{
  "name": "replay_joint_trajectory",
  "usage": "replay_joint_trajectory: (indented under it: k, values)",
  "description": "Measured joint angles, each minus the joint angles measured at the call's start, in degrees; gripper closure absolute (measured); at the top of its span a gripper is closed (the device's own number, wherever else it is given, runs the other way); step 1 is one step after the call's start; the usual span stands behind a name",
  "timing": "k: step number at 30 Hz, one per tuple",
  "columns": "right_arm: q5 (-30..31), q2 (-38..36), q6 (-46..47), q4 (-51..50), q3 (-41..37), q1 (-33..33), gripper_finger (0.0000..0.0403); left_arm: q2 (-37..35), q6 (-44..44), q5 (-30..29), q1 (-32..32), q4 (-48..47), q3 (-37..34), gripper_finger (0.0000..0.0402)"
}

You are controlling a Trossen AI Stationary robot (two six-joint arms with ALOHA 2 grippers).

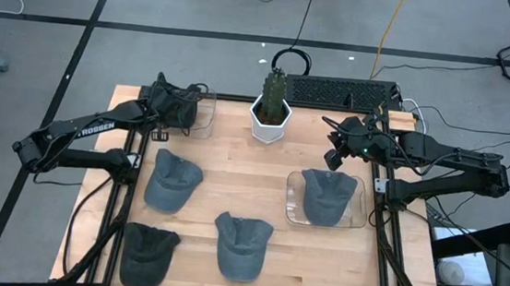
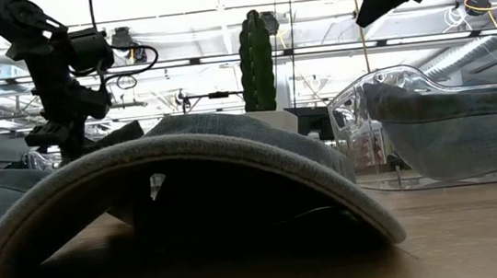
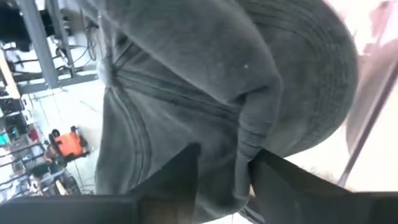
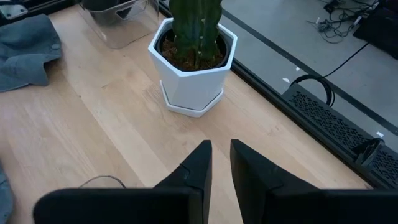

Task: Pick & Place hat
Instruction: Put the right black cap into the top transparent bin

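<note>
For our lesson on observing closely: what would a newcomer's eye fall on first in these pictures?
Probably the grey caps scattered over the wooden table, one of them lying in a clear tray on the right. Next, the cactus in its white pot at the far edge. Then the left hand at the far left corner, a dark cap bunched between its fingers over another clear tray.

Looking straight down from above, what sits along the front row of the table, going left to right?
Dark cap → grey cap → cap in a clear tray, which lies a little farther back.
</note>
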Motion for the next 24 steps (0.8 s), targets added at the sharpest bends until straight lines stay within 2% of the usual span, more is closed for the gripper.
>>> replay_joint_trajectory:
  k: [4,8,10,15,19,24]
  values:
    - [-0.31,0.03,0.04,4.44,-3.15,-0.01,0.0358,0.0,-2.35,-1.68,-0.02,0.5,0.0,0.0235]
    - [-3.53,0.03,0.2,10.16,-6.34,-0.02,0.0358,-0.04,-1.26,-8.93,-0.14,-1.12,0.02,0.0226]
    - [-4.96,0.06,0.79,12.66,-7.69,-0.01,0.0358,-0.37,-1.16,-9.99,-0.68,-4.09,0.88,0.0223]
    - [-6.27,0.05,3.15,13.98,-8.62,0.0,0.0358,-0.44,-10.64,-4.92,-0.4,-10.48,4.7,0.0214]
    - [-6.24,0.07,2.88,14.33,-8.67,0.0,0.0358,-0.25,-16.48,0.4,0.45,-10.91,5.18,0.0201]
    - [-6.25,0.07,2.65,14.39,-8.67,0.0,0.0358,1.21,-25.81,0.86,2.51,-10.44,5.18,0.0182]
